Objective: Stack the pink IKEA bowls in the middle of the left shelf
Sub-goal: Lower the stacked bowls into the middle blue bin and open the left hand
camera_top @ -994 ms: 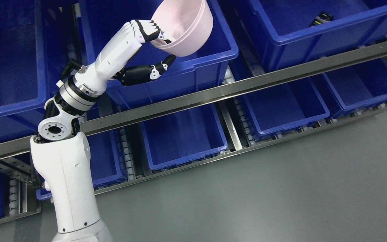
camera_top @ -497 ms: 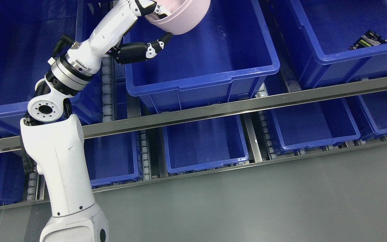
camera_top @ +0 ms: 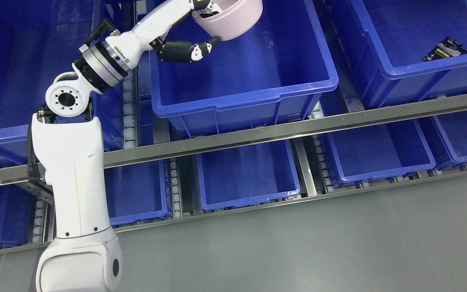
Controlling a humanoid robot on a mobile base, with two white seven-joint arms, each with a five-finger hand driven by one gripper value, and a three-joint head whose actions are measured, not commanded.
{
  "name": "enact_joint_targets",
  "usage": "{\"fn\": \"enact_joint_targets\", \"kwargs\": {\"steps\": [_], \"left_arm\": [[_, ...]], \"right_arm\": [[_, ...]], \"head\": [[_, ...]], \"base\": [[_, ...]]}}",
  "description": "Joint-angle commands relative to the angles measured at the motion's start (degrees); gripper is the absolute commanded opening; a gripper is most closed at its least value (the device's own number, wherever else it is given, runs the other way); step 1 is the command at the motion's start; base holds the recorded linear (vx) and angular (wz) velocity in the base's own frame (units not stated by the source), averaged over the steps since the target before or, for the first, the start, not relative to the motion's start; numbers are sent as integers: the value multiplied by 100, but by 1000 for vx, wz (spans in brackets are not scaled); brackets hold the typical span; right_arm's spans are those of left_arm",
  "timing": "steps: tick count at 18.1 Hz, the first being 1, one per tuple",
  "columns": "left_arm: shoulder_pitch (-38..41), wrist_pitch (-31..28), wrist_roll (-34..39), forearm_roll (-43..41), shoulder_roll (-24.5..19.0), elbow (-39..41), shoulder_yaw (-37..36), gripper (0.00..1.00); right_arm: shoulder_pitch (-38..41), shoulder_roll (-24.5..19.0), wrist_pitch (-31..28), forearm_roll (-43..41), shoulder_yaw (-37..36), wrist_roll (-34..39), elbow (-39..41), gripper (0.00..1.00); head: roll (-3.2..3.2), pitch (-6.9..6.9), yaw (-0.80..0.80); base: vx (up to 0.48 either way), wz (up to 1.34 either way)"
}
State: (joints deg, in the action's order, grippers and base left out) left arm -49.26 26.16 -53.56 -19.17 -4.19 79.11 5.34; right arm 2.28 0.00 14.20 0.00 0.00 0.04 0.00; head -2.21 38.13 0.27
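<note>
A pink bowl (camera_top: 233, 18) is at the top edge, partly cut off by the frame, held over the inside of a large blue bin (camera_top: 258, 77) on the upper shelf level. My left hand (camera_top: 203, 24) is shut on the bowl: fingers hook over its near rim and the black thumb (camera_top: 193, 50) reaches under its base. My left arm (camera_top: 75, 162) rises from the lower left. The right arm does not show.
Another large blue bin (camera_top: 412, 40) at the upper right holds a small dark packet (camera_top: 446, 48). A steel shelf rail (camera_top: 298, 127) crosses the picture. Smaller blue bins (camera_top: 245, 174) sit on the lower level. Grey floor (camera_top: 318, 243) fills the bottom.
The camera shifted a second ago. Since then my left arm has stretched further up and right, carrying the bowl deeper over the large bin.
</note>
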Motion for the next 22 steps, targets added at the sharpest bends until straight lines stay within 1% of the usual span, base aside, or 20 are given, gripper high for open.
{"fn": "enact_joint_targets", "kwargs": {"steps": [1, 3, 4, 5, 7, 9, 13, 14, 15, 17, 18, 19, 20, 21, 22], "left_arm": [[162, -120, -23, -430, -117, -721, -551, 4], [293, -120, 20, -430, -134, -800, -499, 5], [311, -120, 38, -430, -126, -809, -429, 8], [312, -129, 82, -430, -100, -827, -341, 14], [381, -129, 545, -439, -73, -871, -305, 30], [417, -129, 671, -430, -21, -871, -288, 31], [198, -164, 697, -430, 304, -1011, -279, 32], [189, -164, 706, -421, 319, -1012, -279, 38], [189, -164, 793, -413, 319, -1012, -270, 49], [162, -138, 1510, -351, 319, -986, -313, 77], [136, -94, 2011, -334, 319, -942, -314, 88], [136, -68, 2747, -220, 319, -880, -288, 97], [162, -50, 3589, 103, 319, -767, -261, 99], [197, -93, 4407, 524, 319, -644, -235, 99], [250, -181, 5059, 911, 319, -521, -226, 99]], "right_arm": [[0, 100, -5, -9, -26, -4, 100, 100], [0, 100, -5, -9, -26, -4, 100, 100], [0, 100, -5, -9, -26, -4, 100, 100], [0, 100, -5, -9, -26, -4, 100, 100], [0, 100, -5, -9, -26, -4, 100, 100], [0, 100, -5, -9, -26, -4, 100, 100], [0, 100, -5, -9, -26, -4, 100, 100], [0, 100, -5, -9, -26, -4, 100, 100], [0, 100, -5, -9, -26, -4, 100, 100], [0, 100, -5, -9, -26, -4, 100, 100], [0, 100, -5, -9, -26, -4, 100, 100], [0, 100, -5, -9, -26, -4, 100, 100], [0, 100, -5, -9, -26, -4, 100, 100], [0, 100, -5, -9, -26, -4, 100, 100], [0, 100, -5, -9, -26, -4, 100, 100]], "head": [[0, 0, 0], [0, 0, 0], [0, 0, 0], [0, 0, 0], [0, 0, 0], [0, 0, 0], [0, 0, 0], [0, 0, 0], [0, 0, 0], [0, 0, 0], [0, 0, 0], [0, 0, 0], [0, 0, 0], [0, 0, 0], [0, 0, 0]], "base": [[0, 0], [0, 0], [-9, 16], [-9, 16], [-13, 11], [1, -10], [0, 0], [0, 0], [0, 0], [0, 0], [0, 0], [0, 0], [0, 0], [0, 0], [0, 0]]}}
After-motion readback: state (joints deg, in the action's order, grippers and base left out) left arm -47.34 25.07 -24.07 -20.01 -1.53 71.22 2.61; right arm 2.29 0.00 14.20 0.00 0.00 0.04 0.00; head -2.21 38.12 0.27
